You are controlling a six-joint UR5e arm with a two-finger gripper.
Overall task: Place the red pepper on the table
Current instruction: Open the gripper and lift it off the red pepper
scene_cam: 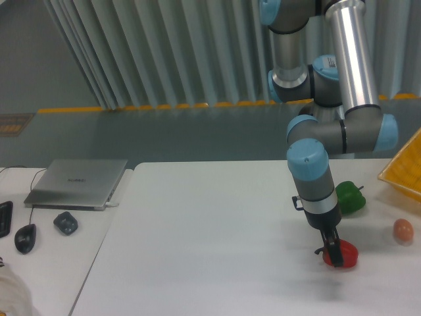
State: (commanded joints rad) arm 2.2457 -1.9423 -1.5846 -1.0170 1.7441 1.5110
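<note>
The red pepper point(346, 256) sits low at the right side of the white table point(217, 250), seemingly touching its surface. My gripper point(335, 254) points straight down over it, its dark fingers letting go of the red pepper and covering the pepper's left part. The arm's blue-capped wrist stands directly above.
A green pepper point(350, 197) lies just behind the arm. An orange-pink egg-shaped thing point(403, 229) is at the far right, below a yellow basket point(404, 169). On the adjoining desk at the left are a laptop point(79, 182), a small dark object point(65, 222) and a mouse point(25, 237).
</note>
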